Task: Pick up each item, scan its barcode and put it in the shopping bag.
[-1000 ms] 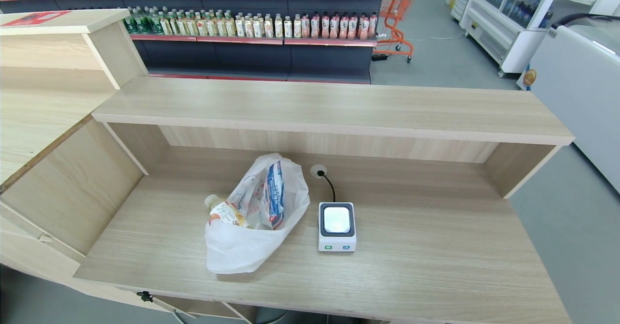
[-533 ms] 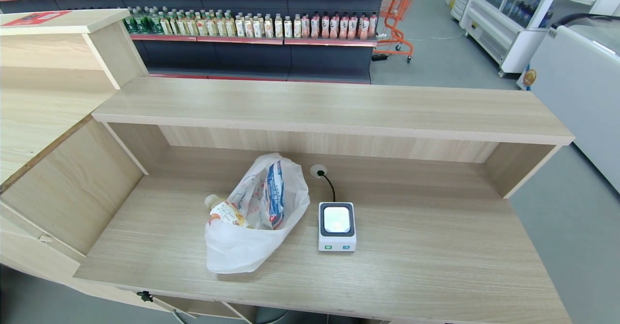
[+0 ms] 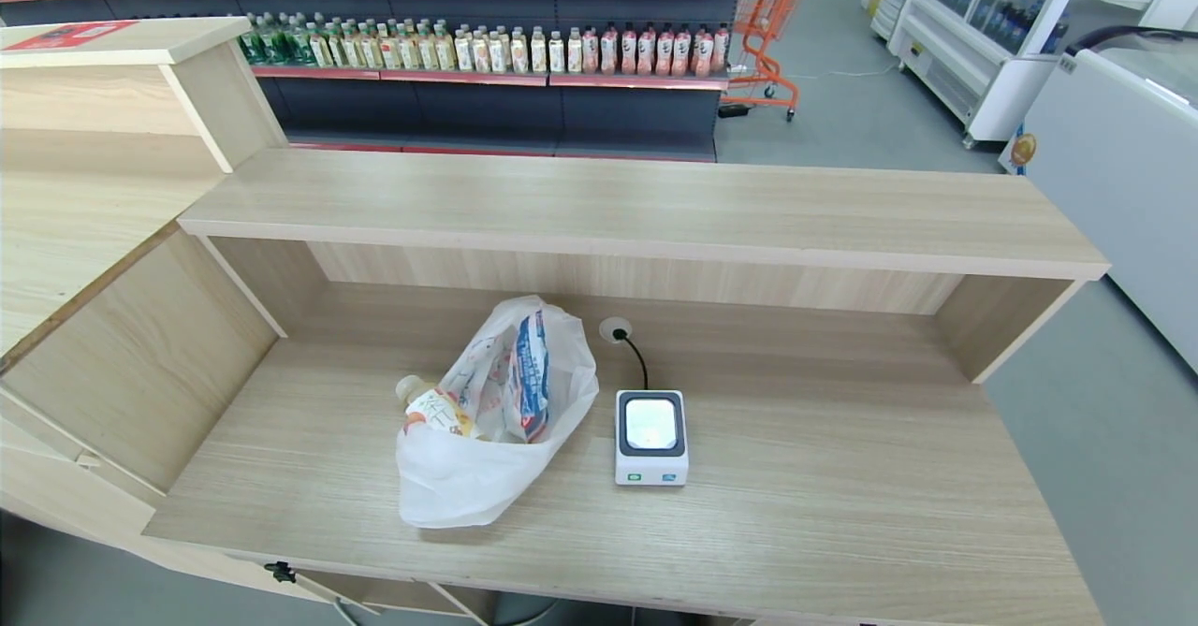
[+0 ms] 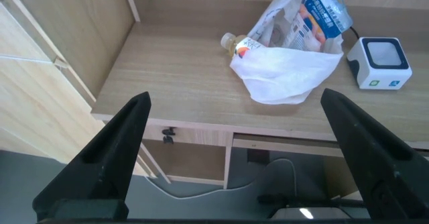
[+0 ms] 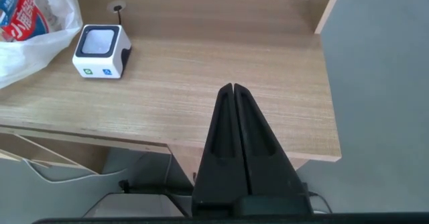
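A white plastic shopping bag lies on the wooden counter, left of the white barcode scanner. Inside the bag are a blue-and-white packet and a bottle whose cap end pokes out of the opening. The left wrist view looks down on the bag and scanner from off the counter's near edge; my left gripper hangs there open, its fingers wide apart. My right gripper is shut with nothing in it, held over the counter's near right edge, right of the scanner.
A raised ledge and side walls box in the counter at the back, left and right. The scanner's cable runs to a hole in the counter. Drawers sit under the near edge. Shelves of bottles stand across the aisle.
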